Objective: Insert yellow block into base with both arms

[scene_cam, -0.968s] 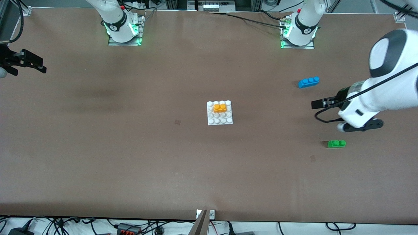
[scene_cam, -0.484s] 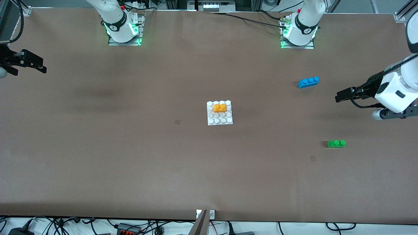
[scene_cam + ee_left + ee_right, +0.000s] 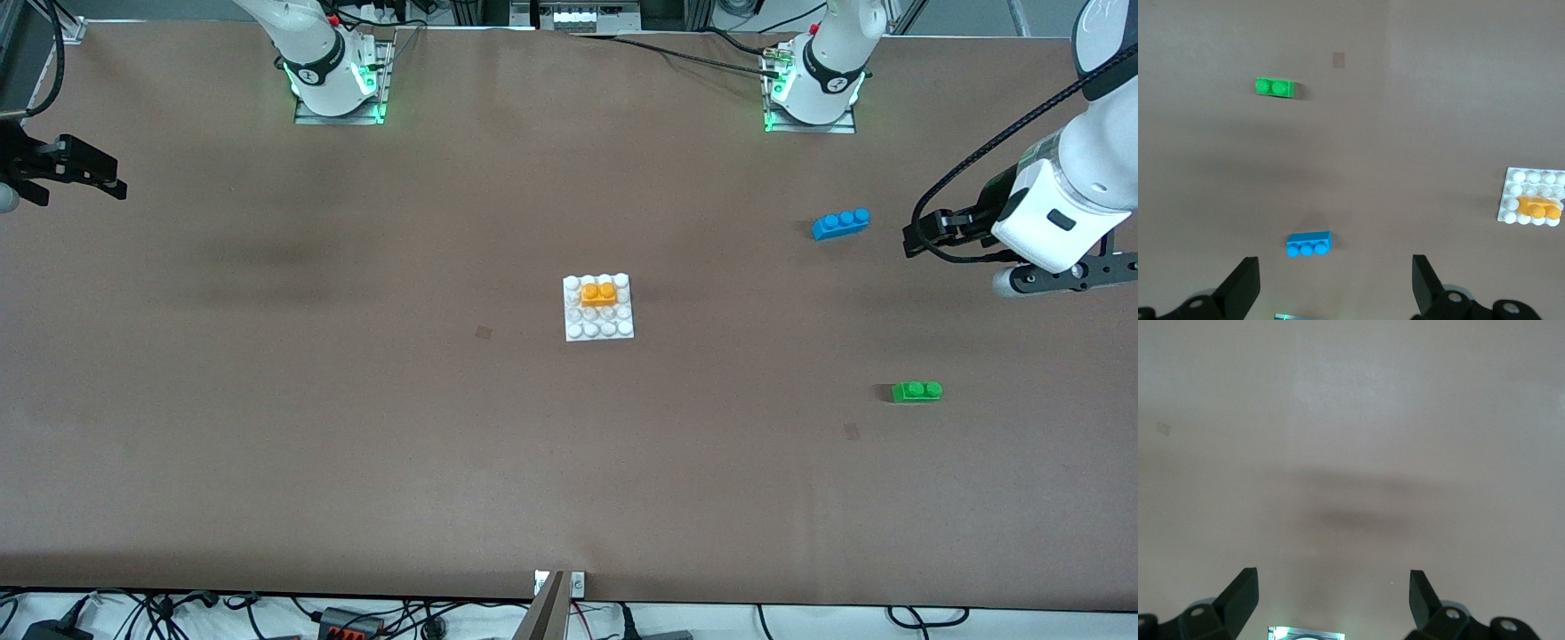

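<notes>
Seating looks done, the yellow block point(image 3: 599, 293) sitting on the base point(image 3: 622, 331) mid-tabletop, so the left hand point(image 3: 920, 238) and right hand point(image 3: 93, 176), both released and empty, should simply park clear without nudging it.

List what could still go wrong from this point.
1. The yellow block sits on the base, but the pictures cannot show whether it is pressed fully home; it may be loose.
2. The left gripper, open and empty, hangs well above the blue brick; a low sweep might knock it.
3. The green brick lies loose toward the left arm's end, also in sweeping range. The right gripper waits, open, at the table's edge.
</notes>
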`<state>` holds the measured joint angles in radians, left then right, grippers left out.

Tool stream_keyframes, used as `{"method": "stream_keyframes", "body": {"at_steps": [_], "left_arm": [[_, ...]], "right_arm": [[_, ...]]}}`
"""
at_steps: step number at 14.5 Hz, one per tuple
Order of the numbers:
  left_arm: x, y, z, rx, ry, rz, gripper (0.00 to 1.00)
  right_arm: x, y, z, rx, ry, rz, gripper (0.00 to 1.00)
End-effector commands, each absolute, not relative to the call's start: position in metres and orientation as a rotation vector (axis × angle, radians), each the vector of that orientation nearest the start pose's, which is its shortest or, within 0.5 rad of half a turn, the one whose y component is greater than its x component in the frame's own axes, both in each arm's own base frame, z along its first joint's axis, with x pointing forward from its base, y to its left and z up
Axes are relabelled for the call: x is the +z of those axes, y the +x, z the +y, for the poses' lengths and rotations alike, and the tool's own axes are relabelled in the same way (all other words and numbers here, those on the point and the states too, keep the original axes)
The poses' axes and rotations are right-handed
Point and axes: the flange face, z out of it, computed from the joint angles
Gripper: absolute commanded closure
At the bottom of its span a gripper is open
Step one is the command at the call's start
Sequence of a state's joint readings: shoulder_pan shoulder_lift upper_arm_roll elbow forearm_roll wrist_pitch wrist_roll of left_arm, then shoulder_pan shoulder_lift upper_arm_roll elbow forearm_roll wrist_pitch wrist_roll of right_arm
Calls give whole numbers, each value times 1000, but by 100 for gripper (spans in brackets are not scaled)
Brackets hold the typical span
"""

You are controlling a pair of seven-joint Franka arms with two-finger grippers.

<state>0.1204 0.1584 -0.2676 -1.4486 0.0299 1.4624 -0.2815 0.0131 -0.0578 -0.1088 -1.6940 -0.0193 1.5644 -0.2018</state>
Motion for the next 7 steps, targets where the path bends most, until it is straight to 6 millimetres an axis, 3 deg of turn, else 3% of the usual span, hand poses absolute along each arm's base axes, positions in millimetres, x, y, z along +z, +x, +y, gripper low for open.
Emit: {"method": "stream_keyframes", "body": {"at_steps": [1, 7], "left_arm": [[590, 570, -80, 220, -3098, -88, 0], [589, 571, -79, 225, -3107, -11, 0]], "right_arm": [[602, 531, -54, 121, -3123, -149, 0], [602, 531, -54, 121, -3122, -147, 0]]}}
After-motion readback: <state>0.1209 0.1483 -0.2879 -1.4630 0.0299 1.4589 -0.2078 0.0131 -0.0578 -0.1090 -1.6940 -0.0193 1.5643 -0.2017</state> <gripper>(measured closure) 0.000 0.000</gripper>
